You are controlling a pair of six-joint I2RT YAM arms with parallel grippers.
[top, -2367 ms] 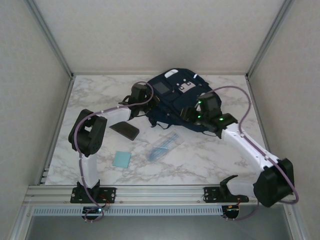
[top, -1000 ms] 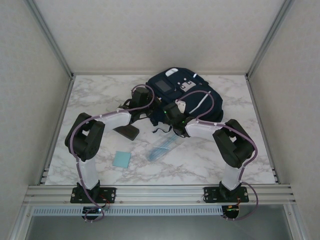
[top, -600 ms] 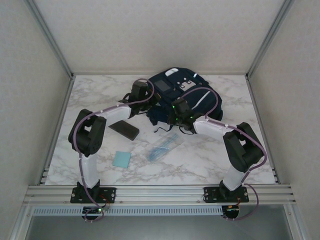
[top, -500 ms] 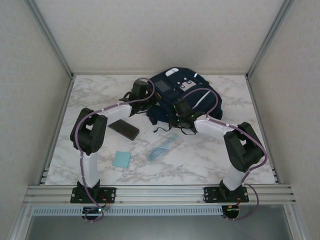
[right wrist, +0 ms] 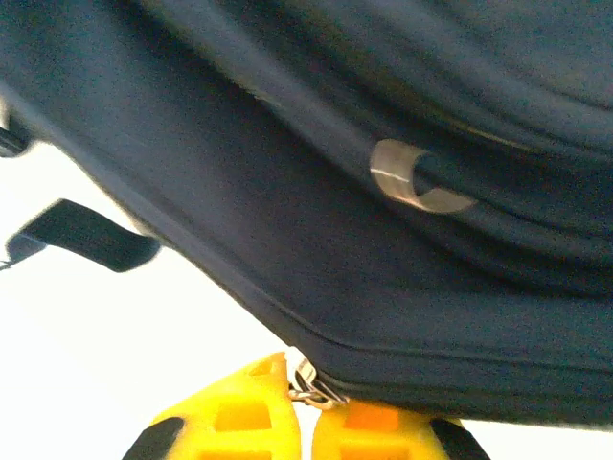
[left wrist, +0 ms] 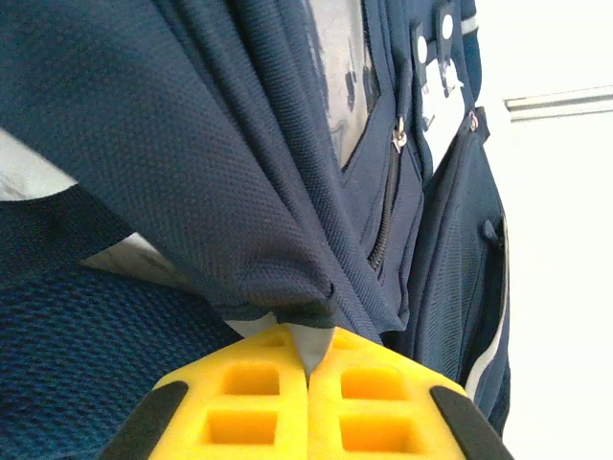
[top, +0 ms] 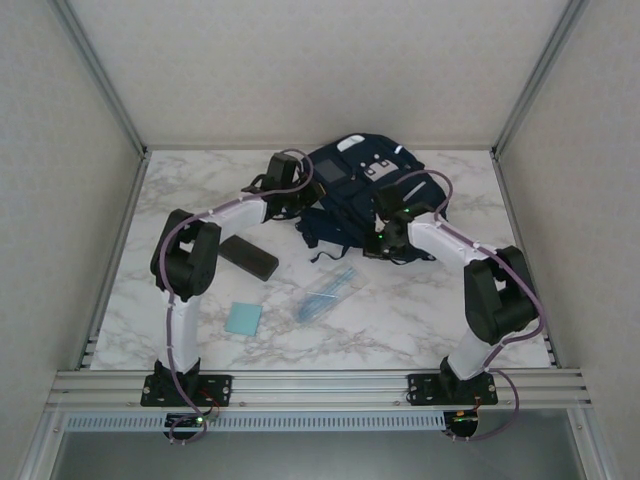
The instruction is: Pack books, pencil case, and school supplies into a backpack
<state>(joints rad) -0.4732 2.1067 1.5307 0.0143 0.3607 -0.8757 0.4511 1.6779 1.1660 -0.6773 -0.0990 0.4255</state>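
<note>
The navy backpack [top: 352, 190] lies at the back of the table. At its left edge my left gripper [top: 298, 206] is shut on a fold of the backpack's fabric [left wrist: 287, 297], and a pale lining sliver shows between the yellow pads [left wrist: 254, 393]. My right gripper [top: 377, 243] is at the pack's near side, shut on the metal zipper pull [right wrist: 313, 386] under the dark zip seam [right wrist: 402, 359]. The dark pencil case [top: 248, 258], the clear packet of bluish sticks [top: 325, 292] and the light-blue pad [top: 243, 318] lie on the marble in front. The books are out of view.
Black straps [top: 322, 252] trail from the pack toward the packet. Both arms arch over the table's middle. White walls with metal posts [top: 100, 75] close in the sides and back. Bare marble [top: 420, 320] lies at the near right.
My right gripper has travelled rightward along the backpack's near edge. My left gripper has drawn back and up with the fabric. The loose items on the table have not moved.
</note>
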